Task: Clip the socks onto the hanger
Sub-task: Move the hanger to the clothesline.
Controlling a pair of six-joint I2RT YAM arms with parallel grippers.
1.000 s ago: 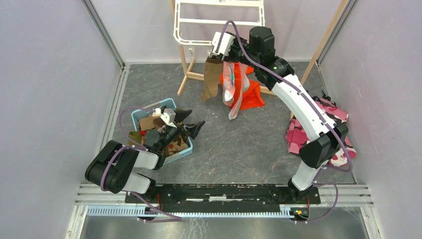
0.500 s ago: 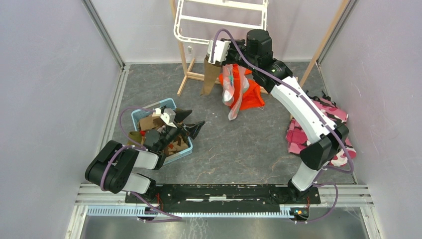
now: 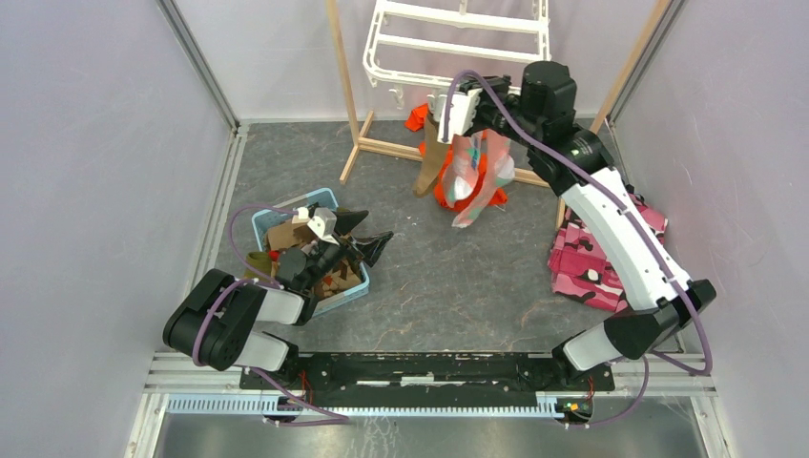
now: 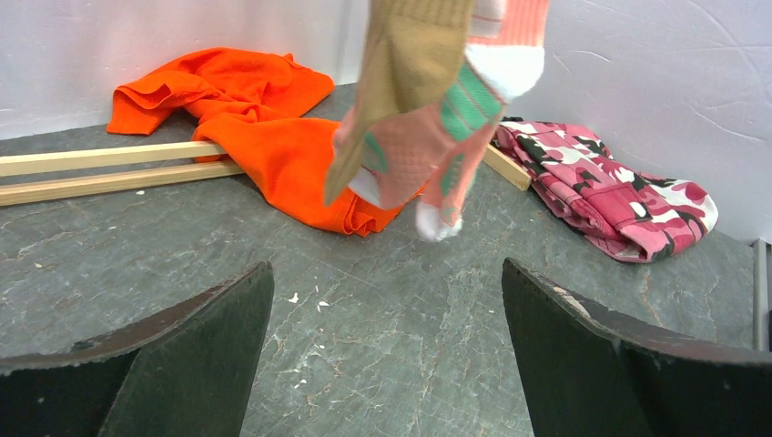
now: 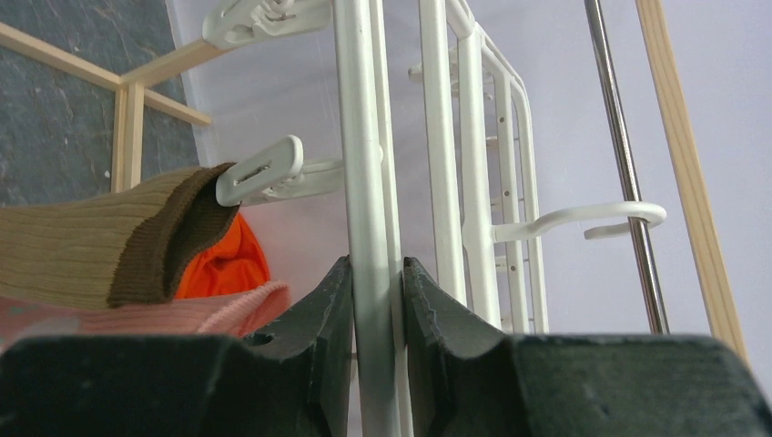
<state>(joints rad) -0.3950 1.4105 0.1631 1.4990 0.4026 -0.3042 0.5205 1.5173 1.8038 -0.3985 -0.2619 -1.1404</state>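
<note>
The white hanger hangs at the back of the top view. My right gripper is shut on its front rail. A brown sock and two pink socks with teal patches hang from clips at the frame's edge; all also show in the left wrist view, brown in front of pink. A white clip bites the brown sock's dark cuff. My left gripper is open and empty beside the blue basket, which holds more socks.
The orange garment lies on the floor over the wooden stand's base. The pink camouflage cloth lies at the right wall. The stand's uprights flank the hanger, and its metal bar runs behind.
My right gripper has swung the hanger to the right, and the three hanging socks moved right with it. The left arm has not moved.
</note>
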